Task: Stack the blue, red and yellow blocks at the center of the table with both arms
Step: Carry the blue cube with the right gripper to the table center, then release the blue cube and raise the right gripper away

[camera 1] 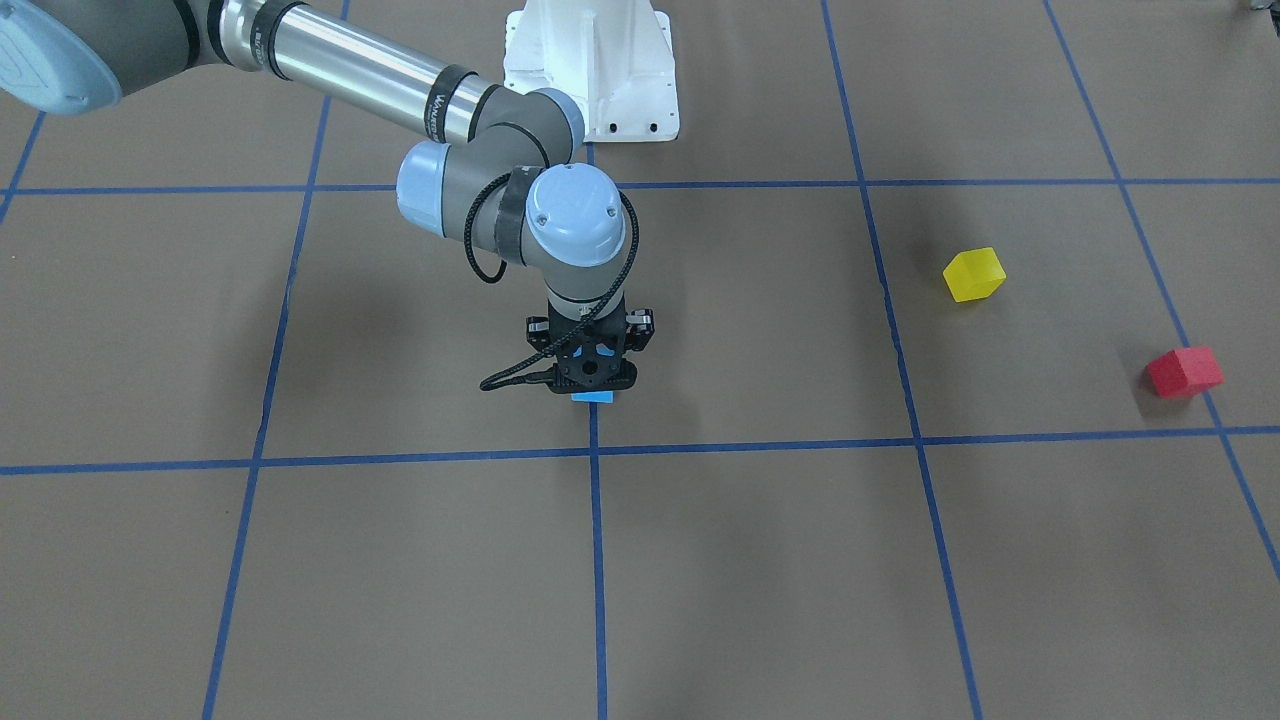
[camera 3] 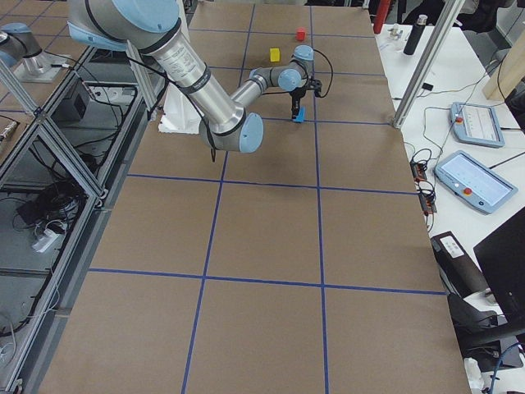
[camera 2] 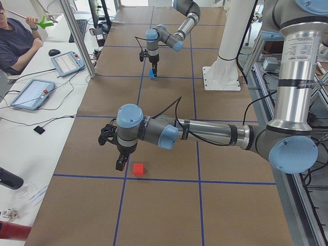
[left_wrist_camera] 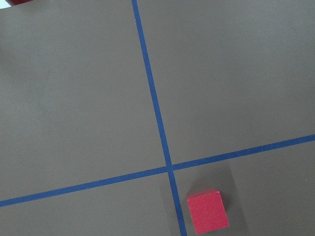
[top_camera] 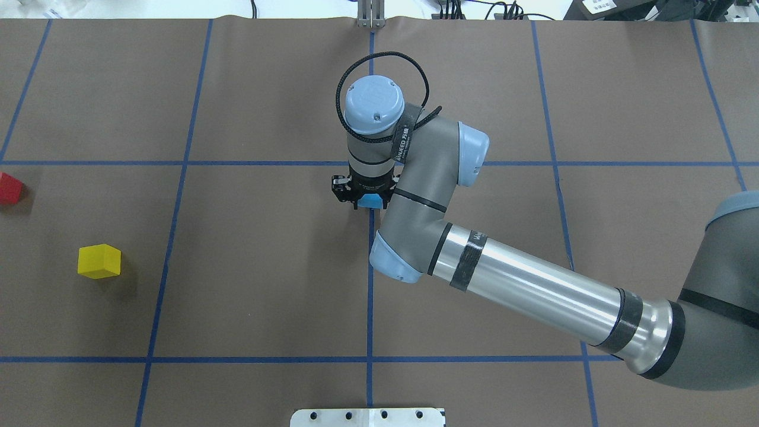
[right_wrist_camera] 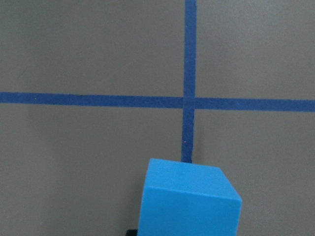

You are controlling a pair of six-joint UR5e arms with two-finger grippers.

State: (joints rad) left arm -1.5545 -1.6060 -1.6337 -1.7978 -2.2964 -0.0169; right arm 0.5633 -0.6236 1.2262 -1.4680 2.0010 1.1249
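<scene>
While the right gripper [camera 1: 592, 385] grips the blue block [camera 1: 592, 397] over the middle of the table [camera 1: 760, 560], two blocks lie out on the left.

Its jaws are closed on the block, near a tape crossing [camera 1: 595, 448]. The yellow block [camera 1: 973, 274] and red block [camera 1: 1184, 371] sit well apart from it. The left gripper [camera 2: 120, 165] hovers just beside the red one, and I cannot tell how far open it is.

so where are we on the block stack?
Done: nothing stacked yet. In hand: the right gripper holds the blue block low over the centre tape line; whether it touches down is unclear. The left gripper hangs beside the red block, not on it. Left: seat blue, then add red and the yellow block, both lying apart on the robot's left side.
</scene>
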